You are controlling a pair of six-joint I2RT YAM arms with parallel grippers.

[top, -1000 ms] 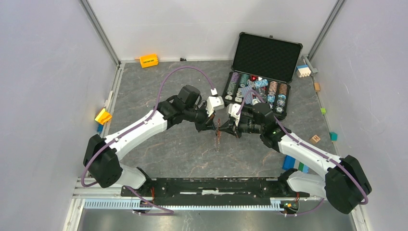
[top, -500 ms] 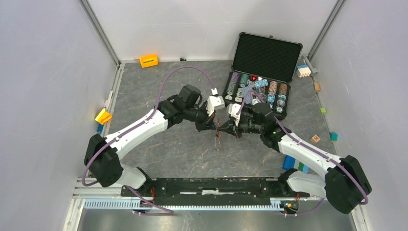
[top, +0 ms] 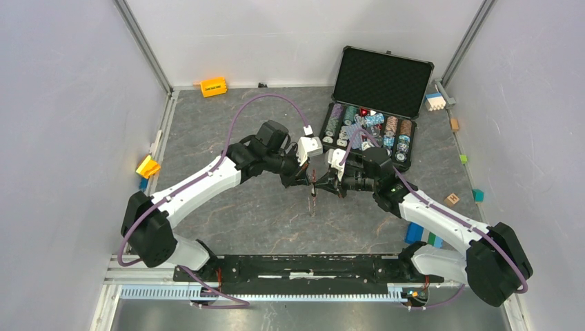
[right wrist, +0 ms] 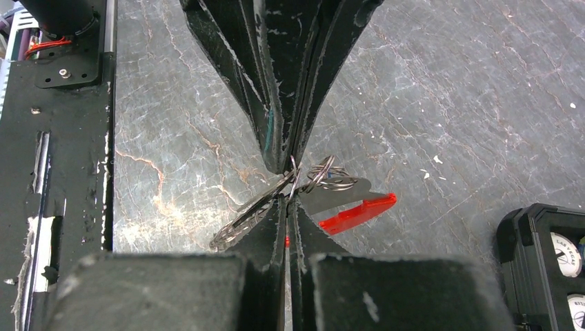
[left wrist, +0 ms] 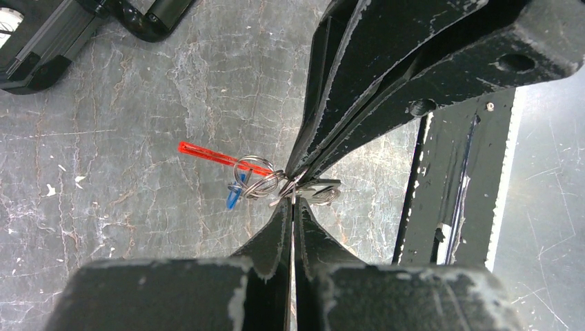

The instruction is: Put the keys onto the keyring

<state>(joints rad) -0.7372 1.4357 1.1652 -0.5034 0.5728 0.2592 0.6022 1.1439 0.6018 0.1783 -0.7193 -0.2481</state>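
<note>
Barely anything's shifted since a sec ago: both wrists stayed put, and from above the hanging fob looks slimmer, prob. swung edge-on.

L tool (left wrist: 293, 207) is clenched tight, tips nipping the thin silver metal keyring w/ its bright red bar-shaped fob (left wrist: 254, 176) at the wire loops. R tool (right wrist: 288, 203) is clenched too, tip-to-tip against the L one, and seems to pinch a small flat silver metal key (right wrist: 241, 224) by its blade. It's too tangled to be sure which wire sits under which tip. The little blue tag (left wrist: 234, 198) dangles just beside the loops. The whole bundle hangs in the air above the grey marbled surface (left wrist: 103, 138), mid-way between the arms. The open black case of poker chips (top: 372, 103) sits well apart, beyond the R arm.

Step in hand, my read: threading, i.e. working a key onto the ring. Can't tell if it's already through.

Next move calls for a tiny relative twist or slide, key hole along the wire, w/ both pinches kept firm. Any slack and the bundle drops.
</note>
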